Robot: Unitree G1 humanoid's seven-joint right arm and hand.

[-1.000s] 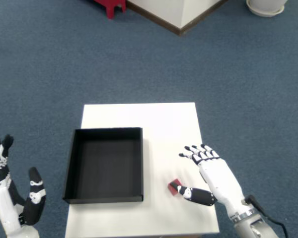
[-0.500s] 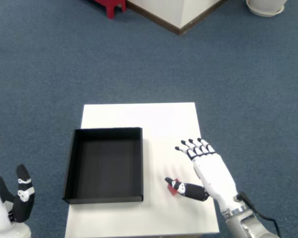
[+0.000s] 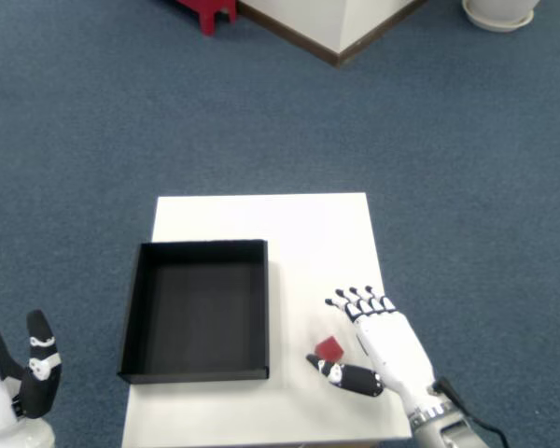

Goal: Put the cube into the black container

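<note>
Right hand (image 3: 385,347) has slid back toward the table's near edge; thumb now sits below the cube (image 3: 329,348), fingers spread, gripping nothing. Cube is small, red, resting on the white table (image 3: 308,233) between thumb and fingers. Black container (image 3: 198,310) just left, empty.

The white right hand with black fingertips (image 3: 385,347) lay low at the frame's lower right, palm down, four fingers (image 3: 359,301) extended forward and apart, thumb (image 3: 345,375) stretched leftward. It held nothing. The left hand (image 3: 19,383) hung at the lower-left edge.
</note>
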